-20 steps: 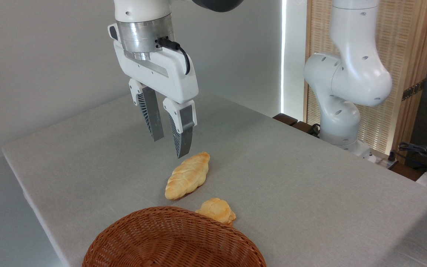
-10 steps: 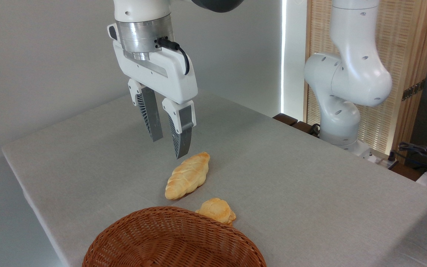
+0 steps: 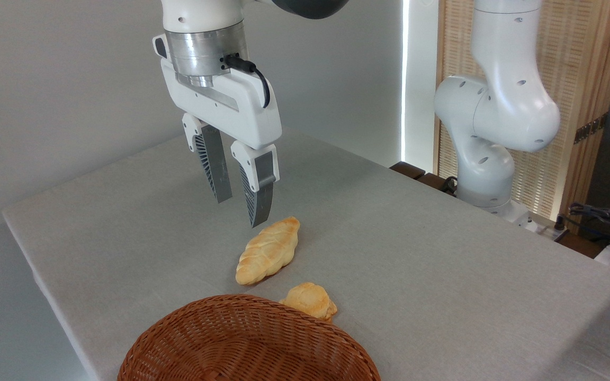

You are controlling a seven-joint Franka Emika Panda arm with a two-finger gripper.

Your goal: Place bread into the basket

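Basket (image 3: 247,341): reddish-brown wicker, at the near edge of the worktop (image 3: 442,254); its lower part is cut off by the bottom of the picture, so the near rim cannot be seen. What shows of its inside holds nothing.

Bread (image 3: 268,250): golden braided loaf, lying flat on the worktop beyond the basket, apart from it, long axis running diagonally from near left to far right. Fully in view.

Roll (image 3: 309,300): smaller, lumpy, golden, just beside the basket's far rim; the rim hides its lower edge, and whether they touch I cannot tell.

My gripper (image 3: 239,209): hanging above the worktop, pointing down, released, with a gap between the two fingers and nothing in them. The right fingertip appears just left of the loaf's far end, clear of it. My wrist is cut off by the top of the picture.

Arm base (image 3: 490,137): white, at the right behind the worktop, before a slatted wooden screen (image 3: 580,79). Cables (image 3: 601,217) at far right, partly cut off, hard to make out.
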